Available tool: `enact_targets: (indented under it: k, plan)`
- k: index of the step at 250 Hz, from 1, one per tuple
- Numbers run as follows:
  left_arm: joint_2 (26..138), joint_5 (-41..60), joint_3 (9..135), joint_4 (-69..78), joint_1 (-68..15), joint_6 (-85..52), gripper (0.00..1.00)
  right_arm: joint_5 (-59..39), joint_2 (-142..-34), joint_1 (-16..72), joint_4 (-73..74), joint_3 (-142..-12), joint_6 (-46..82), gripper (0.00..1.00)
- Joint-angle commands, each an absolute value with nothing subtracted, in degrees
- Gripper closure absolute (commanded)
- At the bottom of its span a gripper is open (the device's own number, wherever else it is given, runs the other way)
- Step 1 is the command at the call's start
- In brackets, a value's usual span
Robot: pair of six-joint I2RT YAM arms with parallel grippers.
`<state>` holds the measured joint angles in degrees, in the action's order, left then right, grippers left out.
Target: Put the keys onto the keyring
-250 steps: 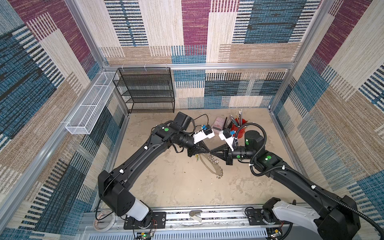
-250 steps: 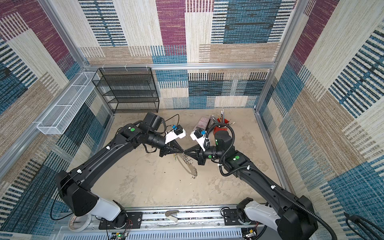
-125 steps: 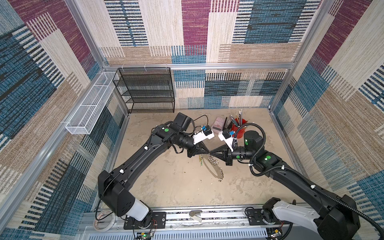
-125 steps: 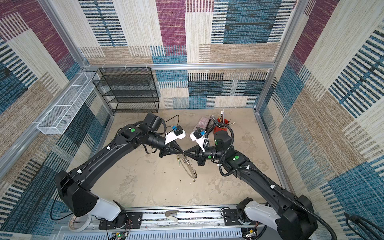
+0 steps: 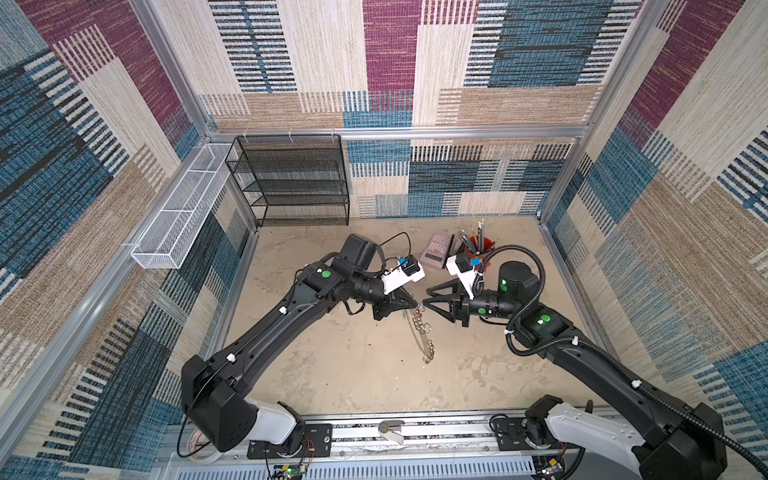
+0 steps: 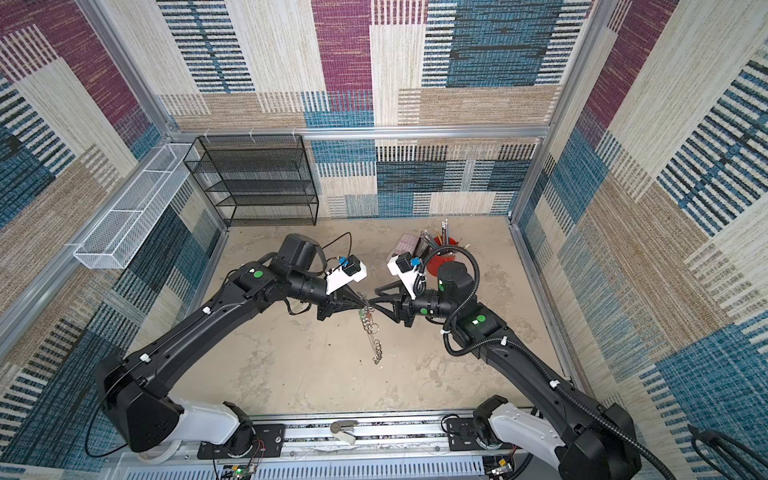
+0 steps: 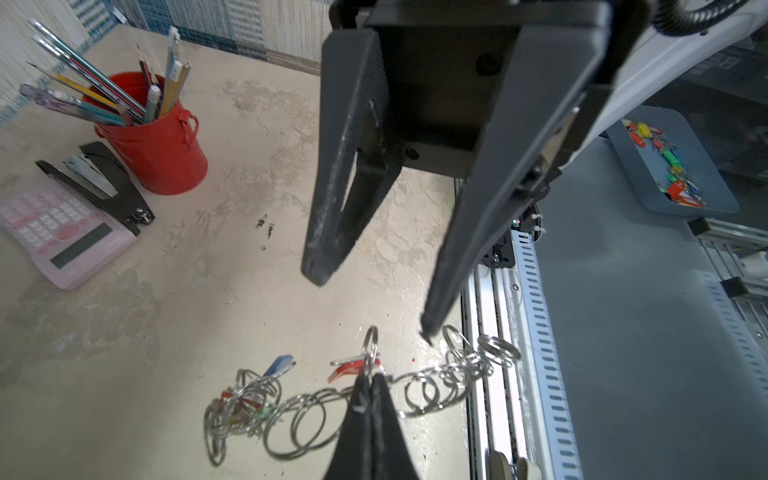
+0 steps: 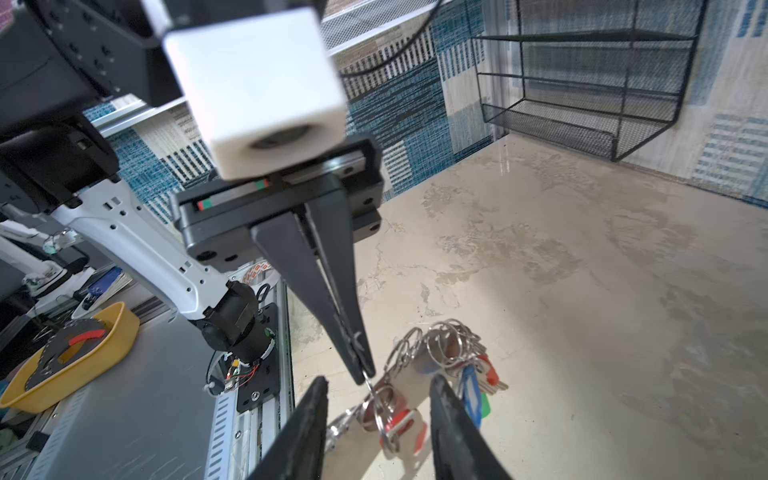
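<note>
1. In both top views we see the left gripper (image 5: 413,308) with its jaws clamped on one ring of the keyring (image 5: 420,337), which trails over the bench (image 5: 353,374). The right gripper (image 5: 424,304) faces it with its jaws apart.
2. In the left wrist view, keys (image 7: 353,369) with red and blue tags sit among the rings.
3. In the right wrist view, the right jaws stand apart, just beside the clamped ring.

The rack (image 5: 291,183) stands back left on the table (image 5: 353,374), the calculator (image 5: 436,251) beside the pencil cup (image 5: 487,246) back right, the keyring (image 5: 420,332) centrally between left gripper (image 5: 413,306) and right gripper (image 5: 424,297).
</note>
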<state>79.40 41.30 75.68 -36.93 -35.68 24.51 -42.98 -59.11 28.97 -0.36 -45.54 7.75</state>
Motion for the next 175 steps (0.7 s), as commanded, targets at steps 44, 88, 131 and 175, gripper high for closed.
enact_targets:
  k: [44, 88, 131, 175]
  plan:
    - [72.7, 41.7, 64.6, -10.8, -35.2, 9.4, 1.00, -47.7, -59.8, 28.0, 5.2, -44.0, 10.7, 0.47]
    - [70.4, 43.3, 56.8, 6.0, -35.1, -1.8, 1.00, -49.9, -60.0, 28.1, 7.5, -43.1, 11.9, 0.42]
    - [70.2, 44.6, 50.8, 21.2, -35.2, -12.1, 1.00, -48.6, -60.0, 28.1, 7.8, -42.3, 11.4, 0.40]
    - [71.0, 45.2, 46.3, 33.5, -35.2, -19.9, 1.00, -46.2, -59.7, 28.1, 8.6, -42.0, 11.6, 0.41]
